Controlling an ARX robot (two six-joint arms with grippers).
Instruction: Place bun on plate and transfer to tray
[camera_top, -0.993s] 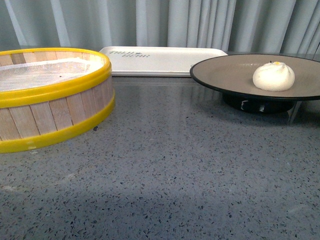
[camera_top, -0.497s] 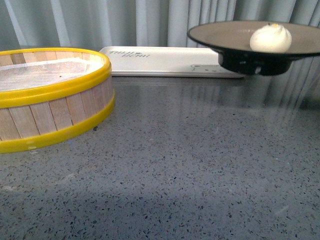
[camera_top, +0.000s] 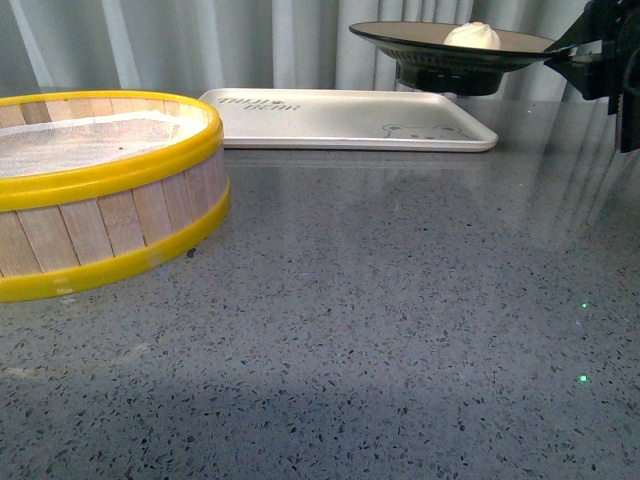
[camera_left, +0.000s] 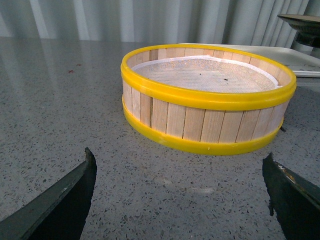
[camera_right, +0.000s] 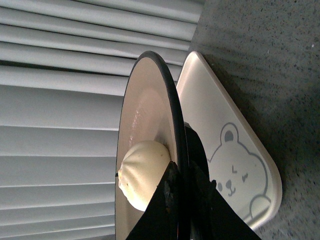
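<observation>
The plate (camera_top: 440, 42), tan inside with a black rim, is held in the air above the right end of the cream tray (camera_top: 330, 120). The white bun (camera_top: 472, 36) sits on it. My right gripper (camera_top: 575, 62) is shut on the plate's rim at its right side. In the right wrist view the fingers (camera_right: 165, 200) pinch the black rim (camera_right: 172, 100) beside the bun (camera_right: 142, 172), with the tray's bear print (camera_right: 235, 170) below. My left gripper (camera_left: 177, 172) is open and empty, low over the table in front of the steamer basket (camera_left: 207, 97).
The yellow-rimmed wooden steamer basket (camera_top: 100, 190) with a white cloth liner stands at the left. Grey speckled tabletop (camera_top: 380, 320) spreads in front. Pale curtains (camera_top: 250, 40) hang behind the tray.
The plate with the bun has risen off the table and moved back and left, over the tray's right end. My right gripper has come into the front view.
</observation>
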